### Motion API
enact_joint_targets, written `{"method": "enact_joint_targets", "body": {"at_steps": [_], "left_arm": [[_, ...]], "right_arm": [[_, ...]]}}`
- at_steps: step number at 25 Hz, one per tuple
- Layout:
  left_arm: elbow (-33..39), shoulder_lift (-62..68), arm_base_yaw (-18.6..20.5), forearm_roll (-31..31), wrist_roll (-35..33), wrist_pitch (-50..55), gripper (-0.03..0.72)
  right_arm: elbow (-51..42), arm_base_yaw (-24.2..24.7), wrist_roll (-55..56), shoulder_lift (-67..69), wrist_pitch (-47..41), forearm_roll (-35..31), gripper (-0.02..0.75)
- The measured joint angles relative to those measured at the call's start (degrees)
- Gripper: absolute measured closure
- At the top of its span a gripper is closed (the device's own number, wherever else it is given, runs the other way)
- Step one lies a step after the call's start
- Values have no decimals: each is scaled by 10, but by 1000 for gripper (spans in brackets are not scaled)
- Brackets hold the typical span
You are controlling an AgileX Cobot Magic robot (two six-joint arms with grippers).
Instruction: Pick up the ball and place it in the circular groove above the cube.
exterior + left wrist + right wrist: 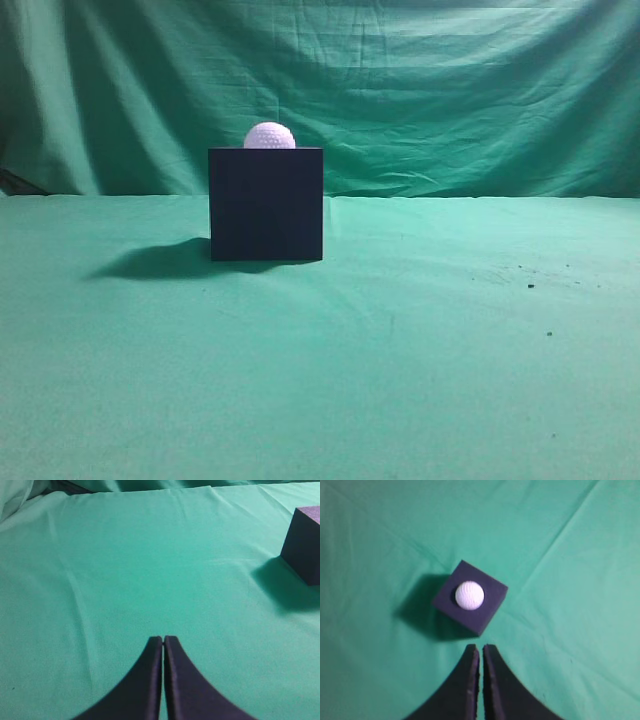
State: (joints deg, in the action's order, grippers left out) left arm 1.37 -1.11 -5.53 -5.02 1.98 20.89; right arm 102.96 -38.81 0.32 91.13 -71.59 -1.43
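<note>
The white dimpled ball [269,136] sits on top of the black cube [266,204], sunk a little into its top face. From above, the right wrist view shows the ball [469,595] at the centre of the cube [485,615]. My right gripper [481,648] is shut and empty, high above the cloth just short of the cube. My left gripper [163,639] is shut and empty over bare cloth, with the cube [303,545] far off at the right edge. Neither gripper shows in the exterior view.
A green cloth [400,350] covers the table and hangs as a backdrop [450,90]. A few dark specks [530,285] lie on the cloth at the right. The cube's shadow falls to its left.
</note>
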Motion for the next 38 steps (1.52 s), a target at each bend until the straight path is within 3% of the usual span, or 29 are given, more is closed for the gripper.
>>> {"method": "enact_joint_targets", "body": {"at_steps": [6, 16, 24, 30, 32, 38], "left_arm": [[0, 0, 0, 0, 0, 0, 688], [0, 0, 0, 0, 0, 0, 688], [0, 0, 0, 0, 0, 0, 688], [0, 0, 0, 0, 0, 0, 688], [0, 0, 0, 0, 0, 0, 688], [0, 0, 0, 0, 0, 0, 688]], "right_arm": [[-183, 0, 13, -183, 19, 3, 738], [-500, 0, 13, -464, 201, 2, 738], [-586, 0, -4, -592, 185, 7, 738], [-667, 2, -7, -635, 278, 32, 738], [-701, 21, -7, -665, 319, 34, 738], [-814, 141, -7, -780, 412, 33, 738]]}}
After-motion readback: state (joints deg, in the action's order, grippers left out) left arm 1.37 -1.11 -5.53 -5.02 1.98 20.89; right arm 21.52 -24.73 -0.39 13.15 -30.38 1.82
